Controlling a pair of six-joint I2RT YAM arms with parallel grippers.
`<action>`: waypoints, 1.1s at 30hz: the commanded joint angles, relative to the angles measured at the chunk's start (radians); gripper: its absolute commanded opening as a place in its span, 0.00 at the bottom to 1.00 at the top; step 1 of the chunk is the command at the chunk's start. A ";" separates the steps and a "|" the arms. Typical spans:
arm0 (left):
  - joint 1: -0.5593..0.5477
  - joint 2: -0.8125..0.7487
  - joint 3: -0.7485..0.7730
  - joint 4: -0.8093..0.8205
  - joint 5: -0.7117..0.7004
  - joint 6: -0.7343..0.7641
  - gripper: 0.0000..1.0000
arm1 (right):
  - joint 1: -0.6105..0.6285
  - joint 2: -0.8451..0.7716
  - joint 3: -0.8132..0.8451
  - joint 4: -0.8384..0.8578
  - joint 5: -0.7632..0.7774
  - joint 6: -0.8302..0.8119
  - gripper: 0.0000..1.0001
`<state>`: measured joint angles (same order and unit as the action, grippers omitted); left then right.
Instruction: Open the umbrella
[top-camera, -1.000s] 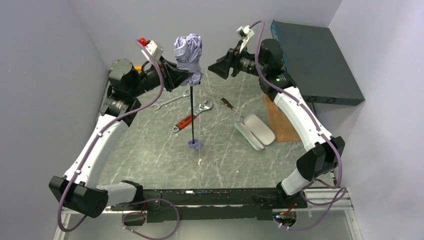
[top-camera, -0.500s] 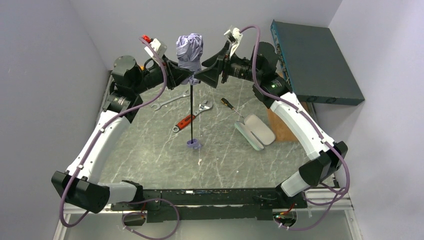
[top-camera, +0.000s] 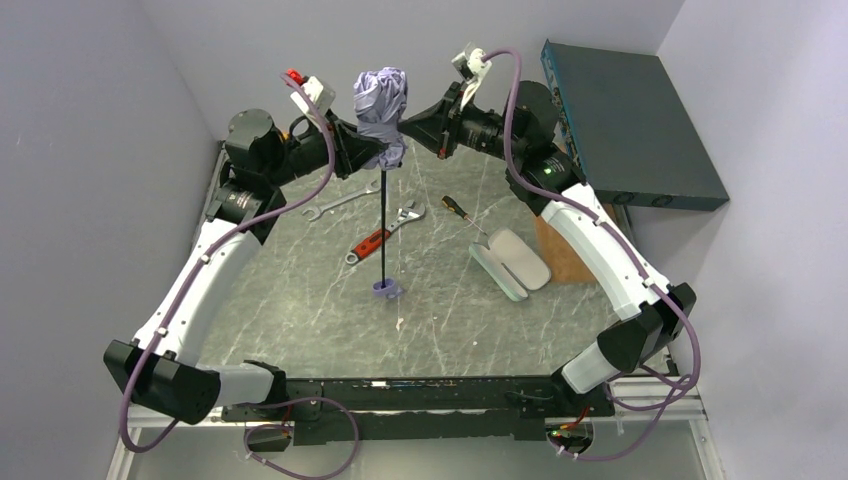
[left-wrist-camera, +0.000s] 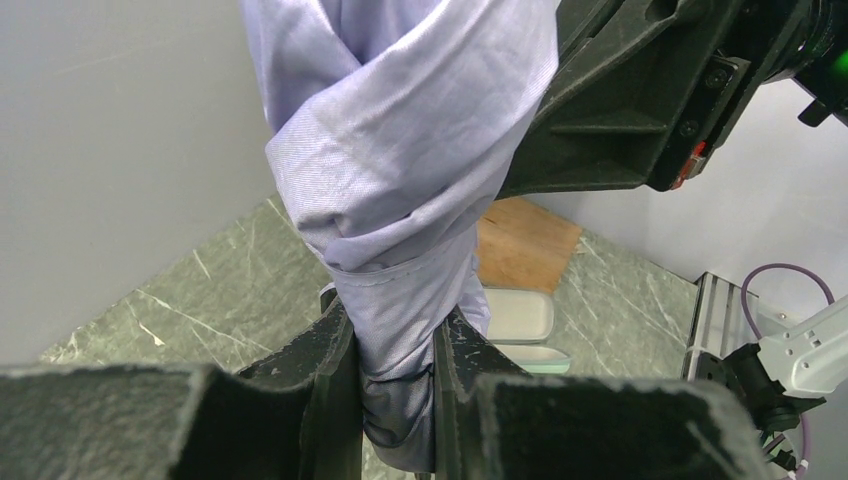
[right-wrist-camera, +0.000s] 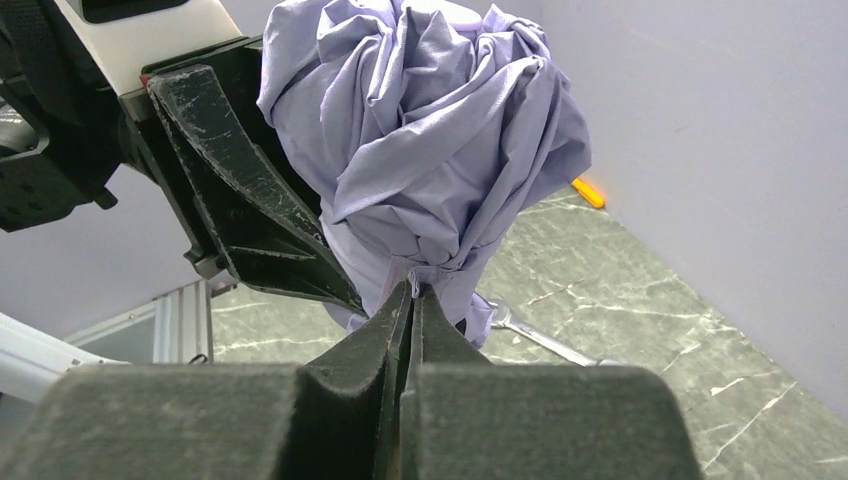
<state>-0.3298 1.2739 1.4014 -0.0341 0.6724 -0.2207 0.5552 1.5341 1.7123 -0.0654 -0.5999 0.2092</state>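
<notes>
The umbrella stands upright, its lavender handle on the table and its thin black shaft rising to the bunched lavender canopy. My left gripper is shut on the narrow lower end of the canopy, and the fabric fills the gap between its fingers. My right gripper reaches in from the right and is shut, its tips pinching the strap around the canopy's middle.
A silver wrench, a red-handled adjustable wrench and a screwdriver lie behind the shaft. An open mint-green case lies right of it, beside a wooden block. A dark flat box sits at the back right.
My right gripper has swung left from open air to the canopy and closed on its strap. The left gripper and umbrella have stayed put.
</notes>
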 joint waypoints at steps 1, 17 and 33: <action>-0.006 -0.025 0.054 0.052 0.055 0.018 0.00 | -0.009 -0.009 0.011 0.045 0.038 -0.057 0.00; 0.006 -0.029 0.045 0.222 0.258 -0.148 0.00 | -0.089 0.025 -0.022 -0.061 0.120 -0.211 0.28; 0.148 0.024 0.044 0.370 0.050 -0.464 0.00 | -0.097 0.041 -0.063 -0.071 -0.292 0.032 0.97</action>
<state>-0.1761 1.2907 1.4029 0.1963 0.7650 -0.5991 0.3931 1.5715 1.6257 -0.1745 -0.7525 0.2111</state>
